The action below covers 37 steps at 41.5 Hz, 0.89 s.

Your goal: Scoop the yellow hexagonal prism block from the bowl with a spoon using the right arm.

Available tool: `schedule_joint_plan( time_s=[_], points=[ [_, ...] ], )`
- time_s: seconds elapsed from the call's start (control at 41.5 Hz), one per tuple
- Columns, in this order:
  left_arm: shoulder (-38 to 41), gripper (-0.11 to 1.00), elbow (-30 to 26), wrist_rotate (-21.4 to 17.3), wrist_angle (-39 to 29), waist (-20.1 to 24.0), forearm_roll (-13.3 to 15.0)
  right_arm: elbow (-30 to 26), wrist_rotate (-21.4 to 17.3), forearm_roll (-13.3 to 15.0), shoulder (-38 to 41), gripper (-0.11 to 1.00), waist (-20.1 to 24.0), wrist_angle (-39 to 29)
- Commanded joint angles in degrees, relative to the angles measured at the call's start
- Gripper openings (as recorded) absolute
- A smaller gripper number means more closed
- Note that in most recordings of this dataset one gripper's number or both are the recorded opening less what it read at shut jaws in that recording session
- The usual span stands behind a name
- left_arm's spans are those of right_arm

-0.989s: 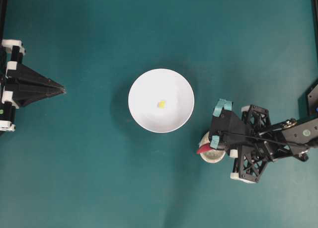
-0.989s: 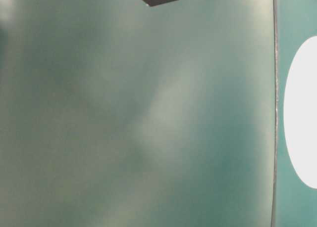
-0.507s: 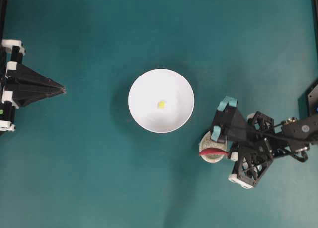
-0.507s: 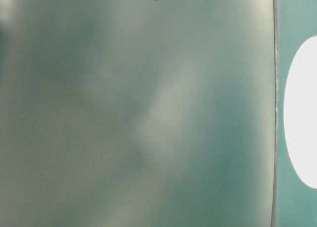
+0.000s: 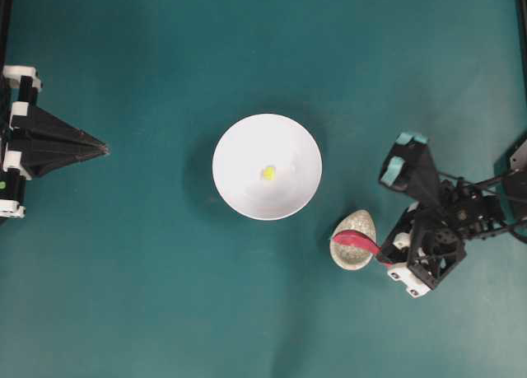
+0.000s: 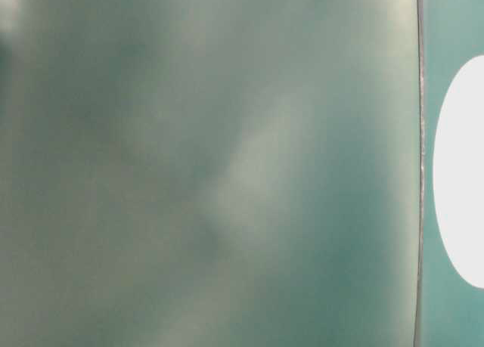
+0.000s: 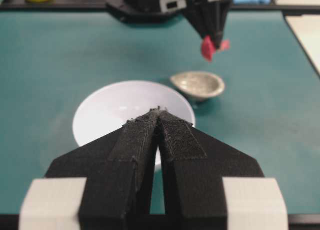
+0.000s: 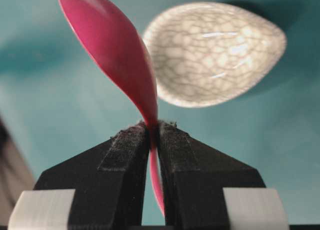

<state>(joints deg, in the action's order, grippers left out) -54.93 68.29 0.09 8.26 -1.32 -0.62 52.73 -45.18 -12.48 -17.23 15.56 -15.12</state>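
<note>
While overhead hides the grip, the wrist view shows right claw [image 8: 154, 132] clamping spoon [image 8: 112, 49]

No readable text, label, brand, number or sign is showing in any view.
</note>
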Motion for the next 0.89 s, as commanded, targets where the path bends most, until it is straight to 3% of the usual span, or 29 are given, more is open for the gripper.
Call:
schedule_joint_plan(
  time_s=[0.0, 0.314, 0.458, 0.869],
  points=[
    [0.4, 0.00, -0.6, 0.0, 0.2, -0.1, -0.2, 0.8, 0.1, -2.1, -2.2, 0.11, -0.1, 3.5],
    [0.4, 0.00, -0.6, 0.0, -0.1, -0.1, -0.2, 6.0, 0.0, -10.5, -2.7, 0.11, -0.1, 14.2],
    [0.3, 0.00, -0.6, 0.0, -0.3, -0.1, -0.2, 6.8, -0.5, -13.2, -2.4, 0.11, -0.1, 17.4],
    [0.3, 0.00, -0.5, 0.0, -0.7, -0.1, -0.2, 6.9, -5.2, -13.8, 4.1, 0.11, 1.8, 18.0]
  ],
)
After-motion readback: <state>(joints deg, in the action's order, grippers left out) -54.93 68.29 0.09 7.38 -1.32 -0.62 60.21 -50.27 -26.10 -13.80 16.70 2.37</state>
